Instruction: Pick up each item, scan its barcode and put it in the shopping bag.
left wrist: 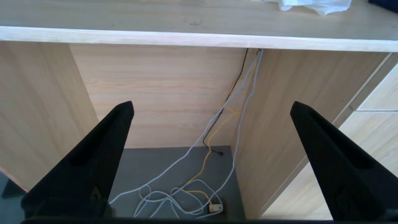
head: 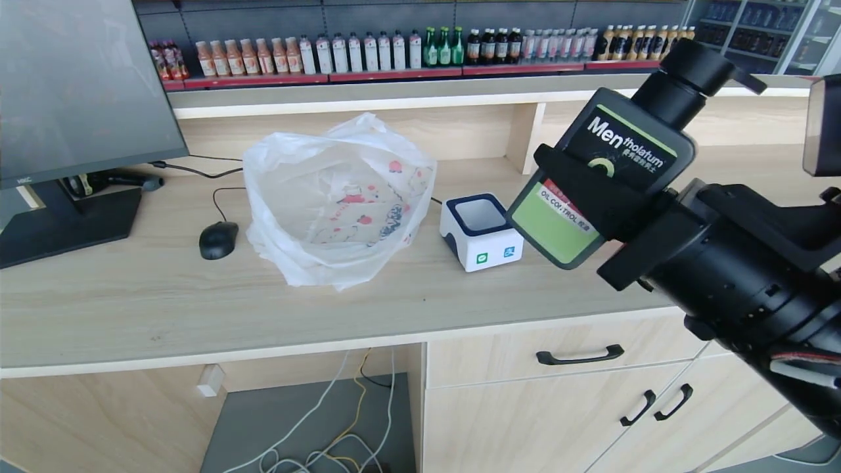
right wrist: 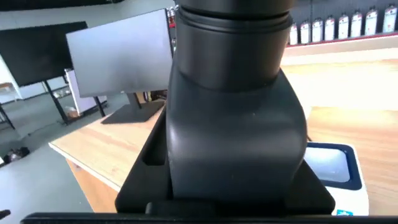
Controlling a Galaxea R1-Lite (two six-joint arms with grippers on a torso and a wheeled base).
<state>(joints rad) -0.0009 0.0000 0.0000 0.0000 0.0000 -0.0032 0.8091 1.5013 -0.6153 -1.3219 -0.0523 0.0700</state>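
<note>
I see the wood counter [head: 131, 295] with shelves of drinks [head: 394, 52] behind, the shopping bag [head: 335, 197] open beside the scanner [head: 479, 230], my right hand [head: 585, 197] clamped on the black bottle [head: 617, 151] raised near it, left hand [left wrist: 211, 112] spread apart.

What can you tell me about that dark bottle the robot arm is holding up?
The bottle looks like dark plastic, flat-sided, with green label panels and a black pump cap. The right gripper clamps it across the middle. It hangs tilted in the air, cap uppermost, base lowest and near the white scanner, above the wooden counter, apparently touching neither.
</note>
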